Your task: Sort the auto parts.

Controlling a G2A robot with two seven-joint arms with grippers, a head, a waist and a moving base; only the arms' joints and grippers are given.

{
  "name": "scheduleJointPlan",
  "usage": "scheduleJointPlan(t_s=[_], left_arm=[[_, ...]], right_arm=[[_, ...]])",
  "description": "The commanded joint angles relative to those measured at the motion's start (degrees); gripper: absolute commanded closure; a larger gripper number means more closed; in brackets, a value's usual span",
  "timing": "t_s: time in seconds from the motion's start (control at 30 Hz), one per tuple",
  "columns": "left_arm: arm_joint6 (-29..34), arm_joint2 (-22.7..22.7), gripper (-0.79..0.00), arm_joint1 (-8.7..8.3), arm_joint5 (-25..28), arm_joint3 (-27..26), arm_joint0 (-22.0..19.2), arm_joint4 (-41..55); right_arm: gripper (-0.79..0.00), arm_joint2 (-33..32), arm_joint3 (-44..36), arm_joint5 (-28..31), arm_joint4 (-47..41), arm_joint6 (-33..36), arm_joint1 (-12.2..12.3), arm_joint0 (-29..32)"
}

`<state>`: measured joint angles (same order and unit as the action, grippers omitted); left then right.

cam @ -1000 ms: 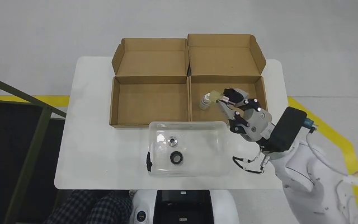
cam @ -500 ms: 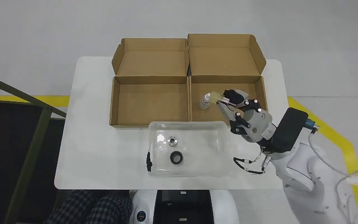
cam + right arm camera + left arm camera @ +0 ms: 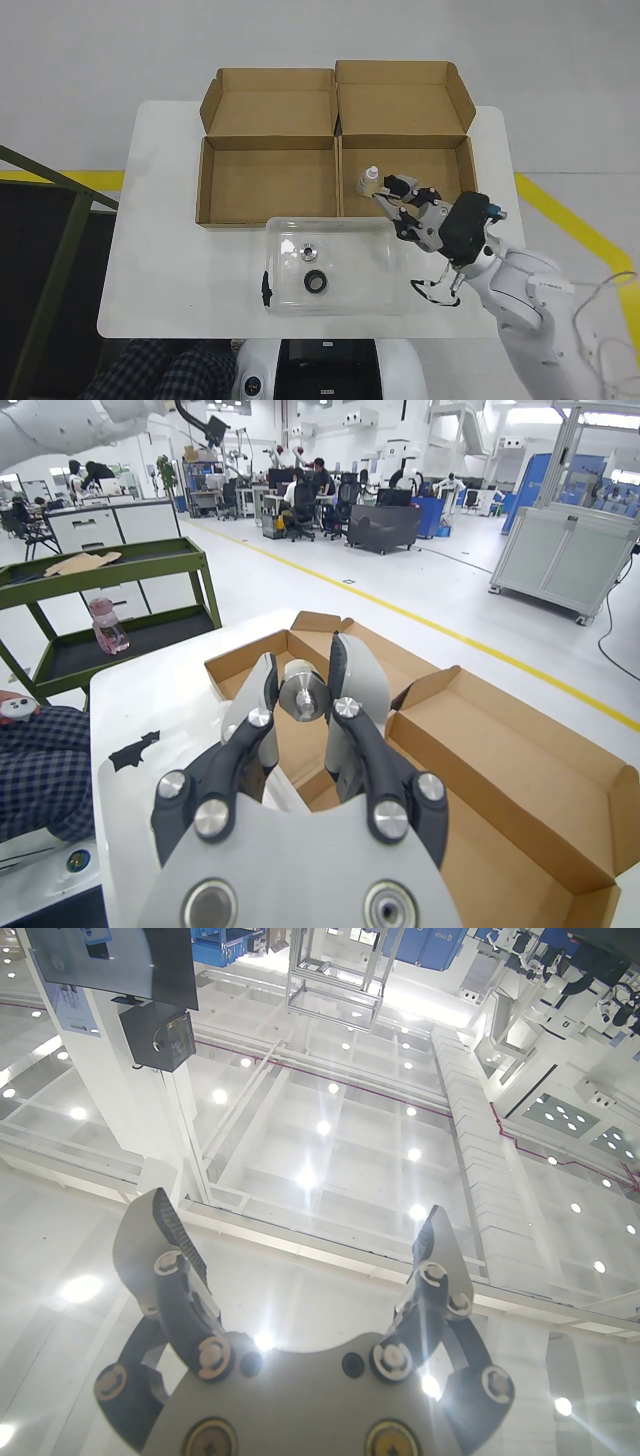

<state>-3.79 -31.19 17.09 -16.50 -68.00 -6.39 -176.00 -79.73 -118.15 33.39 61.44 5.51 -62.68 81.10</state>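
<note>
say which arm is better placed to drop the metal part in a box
Right: the right hand is shut on the metal part above the right box. The left hand is open, facing the ceiling.

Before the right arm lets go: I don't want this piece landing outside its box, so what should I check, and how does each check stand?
1. Grip: ok. The right gripper has its jaws shut on the metal part.
2. Over the target: ok. The part hangs within the outline of the right-hand box.
3. Lid folded back: ok.
4. Height over the box floor: not ok. The part is still high above it.
5. Left gripper out of the way: ok. Jaws open, empty, pointing at the ceiling.
6. Clear bin emptied: not ok. A black ring and a round silver piece lie in it.
</note>
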Motion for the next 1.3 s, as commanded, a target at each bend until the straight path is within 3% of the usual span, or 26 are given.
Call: scheduleJointPlan(t_s=[0.0,0.5,1.27], left_arm=[[0.00,0.00,-0.785,0.00,0.00,0.00,0.00,0.00],[0.00,0.00,-0.785,0.00,0.00,0.00,0.00,0.00],[0.00,0.00,-0.785,0.00,0.00,0.00,0.00,0.00]], right_arm=[[0.000,-0.16,1.01,0.21,0.64,0.78,0.07,0.11],[0.000,-0.94,10.51,-1.90,4.41,6.65,0.39,-1.67],[0.000,6.88,25.92,-4.84,9.12,18.12,-0.58,-16.31]])
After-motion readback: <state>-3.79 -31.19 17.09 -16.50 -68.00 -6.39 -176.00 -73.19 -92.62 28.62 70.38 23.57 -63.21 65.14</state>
